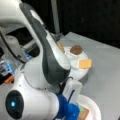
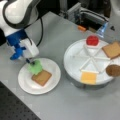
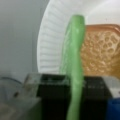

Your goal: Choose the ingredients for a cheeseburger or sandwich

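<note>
A green lettuce piece (image 2: pixel 35 67) hangs gripped in the robot's tool (image 2: pixel 29 60), over the ten o'clock part of a white plate (image 2: pixel 51 80) on the gray counter (image 2: pixel 62 105). Under it lies a tan bread square (image 2: pixel 41 77). In the wrist view the lettuce (image 3: pixel 73 65) stands edge-on between the jaws. At three o'clock, a divided tray (image 2: pixel 75 53) holds a red tomato (image 2: pixel 92 40), a second bread (image 2: pixel 112 49), cheese (image 2: pixel 89 77) and a patty (image 2: pixel 113 70).
</note>
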You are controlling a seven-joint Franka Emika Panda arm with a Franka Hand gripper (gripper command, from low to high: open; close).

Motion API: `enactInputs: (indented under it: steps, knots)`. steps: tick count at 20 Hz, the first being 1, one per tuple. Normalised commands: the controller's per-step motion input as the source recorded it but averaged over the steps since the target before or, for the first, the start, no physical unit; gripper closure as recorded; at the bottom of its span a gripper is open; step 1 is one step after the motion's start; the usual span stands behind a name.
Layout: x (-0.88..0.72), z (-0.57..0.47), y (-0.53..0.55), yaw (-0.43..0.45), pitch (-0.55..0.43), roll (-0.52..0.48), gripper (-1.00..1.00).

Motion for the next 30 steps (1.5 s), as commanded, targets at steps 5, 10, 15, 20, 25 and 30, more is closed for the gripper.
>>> enactInputs:
  steps: [5, 10, 15, 20, 25, 30]
  knots:
    - [0.17, -0.04, -0.07, 0.222, 0.011, -0.037, 1.0]
    - [0.2, -0.17, -0.09, 0.208, -0.005, -0.102, 1.0]
    - [0.22, -0.21, -0.14, 0.267, -0.038, -0.141, 1.0]
    - [0.21, -0.06, -0.12, 0.257, 0.012, -0.109, 1.0]
    - [0.18, 0.04, -0.03, 0.209, 0.032, -0.062, 1.0]
    - [0.12, 0.05, 0.02, 0.192, 0.017, -0.028, 1.0]
